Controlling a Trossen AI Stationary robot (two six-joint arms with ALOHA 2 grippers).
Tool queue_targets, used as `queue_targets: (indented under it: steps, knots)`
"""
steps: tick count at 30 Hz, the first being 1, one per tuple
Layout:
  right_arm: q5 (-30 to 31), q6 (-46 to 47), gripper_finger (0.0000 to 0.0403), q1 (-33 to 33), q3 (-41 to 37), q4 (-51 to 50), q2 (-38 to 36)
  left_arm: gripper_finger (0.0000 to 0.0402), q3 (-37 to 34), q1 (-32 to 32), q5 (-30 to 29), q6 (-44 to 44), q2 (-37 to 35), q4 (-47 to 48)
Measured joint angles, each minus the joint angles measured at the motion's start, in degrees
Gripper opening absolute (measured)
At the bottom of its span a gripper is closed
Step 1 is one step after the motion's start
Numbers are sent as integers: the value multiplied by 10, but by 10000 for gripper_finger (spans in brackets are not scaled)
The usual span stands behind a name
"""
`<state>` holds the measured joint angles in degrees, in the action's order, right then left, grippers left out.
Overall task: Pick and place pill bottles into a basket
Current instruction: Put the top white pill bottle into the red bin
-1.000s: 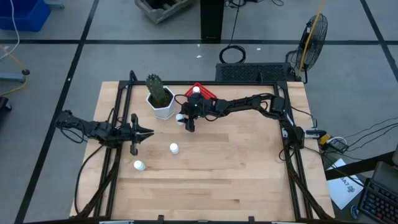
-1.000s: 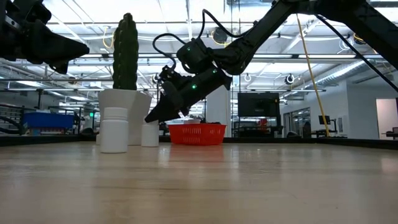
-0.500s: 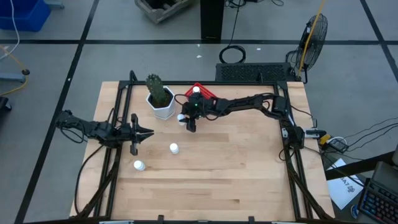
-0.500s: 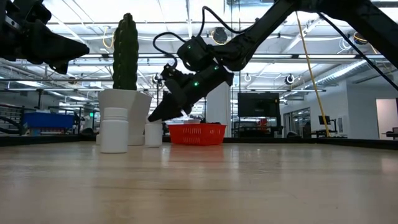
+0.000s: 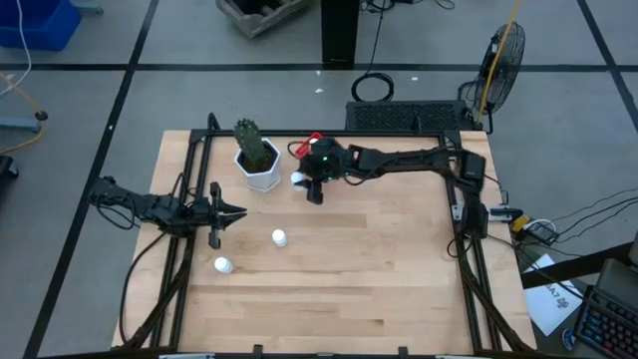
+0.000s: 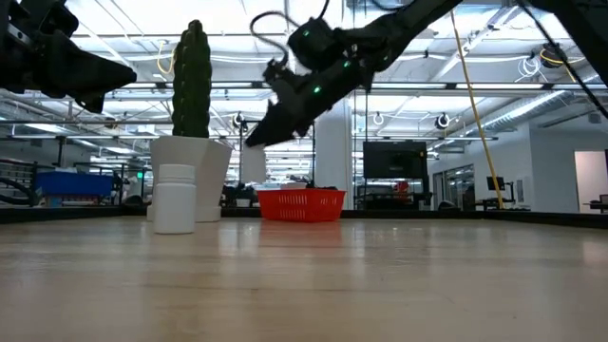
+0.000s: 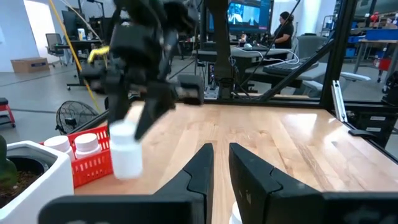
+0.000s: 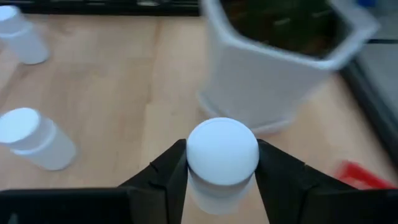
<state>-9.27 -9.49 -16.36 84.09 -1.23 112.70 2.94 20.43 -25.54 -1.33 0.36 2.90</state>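
My right gripper [image 5: 307, 182] is shut on a small white pill bottle [image 8: 222, 151], held in the air beside the white hexagonal cactus pot [image 5: 262, 172] and just near of the red basket [image 5: 311, 141]. In the left wrist view the basket [image 7: 87, 163] holds two bottles [image 7: 87, 142]. Two more bottles stand on their bases on the table [image 5: 279, 237] [image 5: 222, 264]. My left gripper [image 5: 239, 212] waits at the table's left, empty, with a narrow gap between its fingers. My right gripper pinches the bottle's body just below the cap [image 8: 219, 186] between its two fingers [image 8: 166, 171], one on each side. The fingers slant down from the table's right. The bottle [image 6: 253, 163] is lifted clear of the table, roughly upright.
The cactus pot [image 6: 190, 180] with its tall cactus stands close to the left of the held bottle. A black metal frame [image 5: 194, 150] runs along the table's edges. Open wood [image 5: 379, 249] lies in the table's near right half.
My right gripper has risen from the table with the pill bottle and moved a little toward the basket. The bottle stood on the table beside the cactus pot a second ago and now hangs clear above it.
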Motion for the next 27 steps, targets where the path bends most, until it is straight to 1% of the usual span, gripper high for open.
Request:
queue_targets:
  steps: [2, 5, 9, 12, 14, 17, 21, 27]
  knots:
    - [26, -6, 147, -5, -23, -2, -29, 56, 0, 0, 0, 0, 0, 0]
    - [36, -6, 147, -20, -69, 3, -78, 56, 0, 0, 0, 0, 0, 0]
    - [63, 4, 147, -49, -146, 61, -154, 56, 0, 0, 0, 0, 0, 0]
    - [63, 23, 147, -76, -210, 130, -199, 56, 0, 0, 0, 0, 0, 0]
    - [63, 35, 147, -93, -238, 159, -216, 56, 0, 0, 0, 0, 0, 0]
    - [56, 47, 147, -114, -254, 168, -221, 56, 0, 0, 0, 0, 0, 0]
    - [36, 54, 147, -129, -256, 166, -199, 56, 0, 0, 0, 0, 0, 0]
    - [33, 57, 147, -149, -256, 176, -160, 56, 0, 0, 0, 0, 0, 0]
